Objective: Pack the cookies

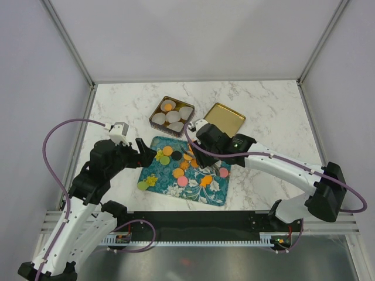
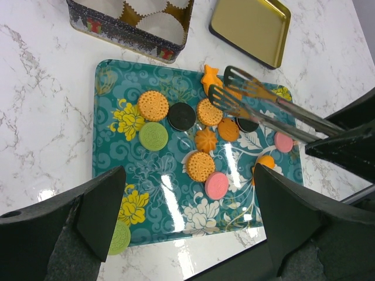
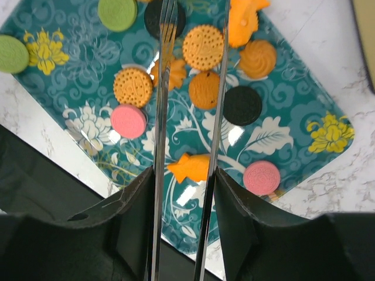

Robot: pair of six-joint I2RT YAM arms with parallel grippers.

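The cookies lie on a teal floral tray [image 1: 159,175]: orange ones [image 2: 201,165], black ones [image 2: 181,116], pink ones [image 2: 216,185] and green ones [image 2: 153,136]. One orange cookie [image 1: 169,106] sits in a paper cup in the tin [image 1: 153,115]. My right gripper [image 3: 184,187] is shut on metal tongs [image 3: 161,117]. The tong arms stand apart above a round orange cookie [image 3: 203,47] and hold nothing. The tongs also show in the left wrist view [image 2: 263,105]. My left gripper [image 2: 187,199] is open and empty over the tray's left edge.
The tin [image 2: 126,32] holds several white paper cups [image 1: 173,116] and stands behind the tray. A gold lid [image 1: 224,119] lies to its right, also seen in the left wrist view [image 2: 251,26]. One green cookie [image 1: 143,185] sits at the tray's near left corner.
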